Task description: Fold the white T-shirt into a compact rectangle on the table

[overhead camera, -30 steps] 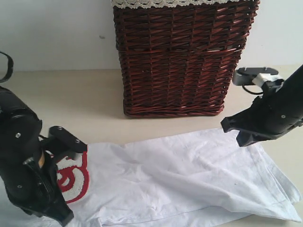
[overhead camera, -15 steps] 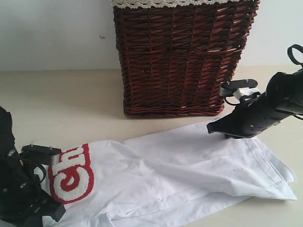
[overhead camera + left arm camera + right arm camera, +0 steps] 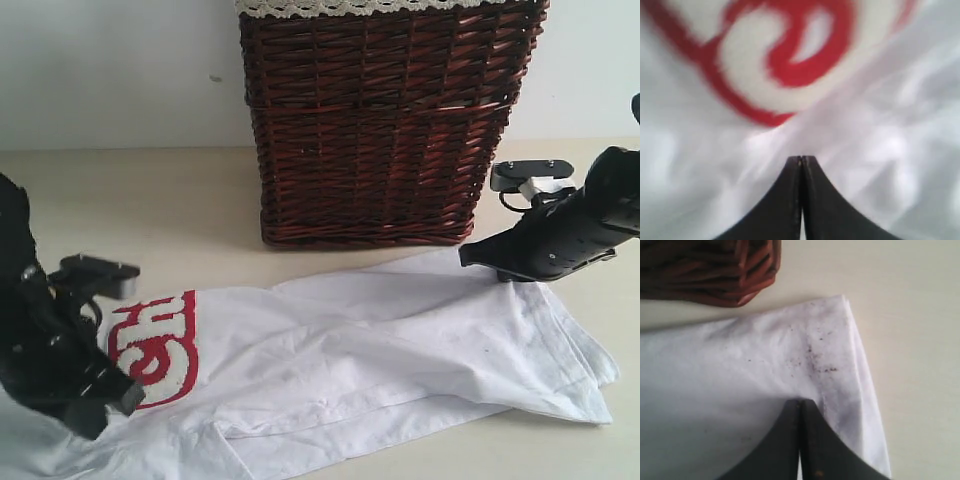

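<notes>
The white T-shirt point(image 3: 380, 350) lies spread and wrinkled across the table point(image 3: 150, 200), its red-edged lettering point(image 3: 155, 345) at the left end. My left gripper point(image 3: 100, 410) is low beside that lettering. In the left wrist view the left gripper point(image 3: 801, 158) is shut, and folds of the shirt point(image 3: 880, 150) run up to its tip just below the lettering point(image 3: 775, 55). My right gripper point(image 3: 475, 260) sits at the shirt's far right corner. There the right gripper point(image 3: 801, 401) is shut on the speckled cloth point(image 3: 740, 370) near the hem. The neck tag is hidden.
A tall dark wicker basket point(image 3: 380, 120) with cream lace trim stands at the back middle, close behind the shirt's far edge; its base point(image 3: 710, 270) shows in the right wrist view. The pale wall point(image 3: 110, 70) rises behind the table.
The left arm dropped low, then rose again, uncovering more of the lettering. The right gripper swung towards the basket and back, and the shirt's right end shifted inwards.
</notes>
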### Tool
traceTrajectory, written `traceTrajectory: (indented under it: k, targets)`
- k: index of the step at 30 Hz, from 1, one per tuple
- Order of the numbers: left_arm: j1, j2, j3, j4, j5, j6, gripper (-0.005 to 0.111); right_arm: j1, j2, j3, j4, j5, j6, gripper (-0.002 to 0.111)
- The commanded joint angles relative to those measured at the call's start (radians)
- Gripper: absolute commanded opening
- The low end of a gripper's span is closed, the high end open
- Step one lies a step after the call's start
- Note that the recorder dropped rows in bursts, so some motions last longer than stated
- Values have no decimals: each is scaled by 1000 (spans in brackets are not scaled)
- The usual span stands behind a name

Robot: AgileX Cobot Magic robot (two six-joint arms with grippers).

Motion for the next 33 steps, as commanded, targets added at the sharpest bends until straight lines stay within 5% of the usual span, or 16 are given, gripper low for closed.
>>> traceTrajectory:
  k: [1,4,10,15,19,24,33]
  targets:
    - [0,-130,-3,-473,24,465,0,-8,-25,9,6,56,-15,0]
    - [-20,-161,15,-600,104,590,0,-8,-68,9,20,75,-15,0]
    - [-180,-144,73,-501,121,573,2,-8,-199,9,22,143,-29,0]
    - [-306,-142,73,-368,69,447,26,39,-331,9,11,326,-200,15]
    - [-317,-142,73,-315,85,391,43,151,-426,9,-105,566,-330,30]
    - [-317,-163,73,-274,109,355,44,302,-531,66,-166,715,-346,38]
    - [-317,-240,73,-282,105,353,44,548,-572,352,-381,625,-208,49]
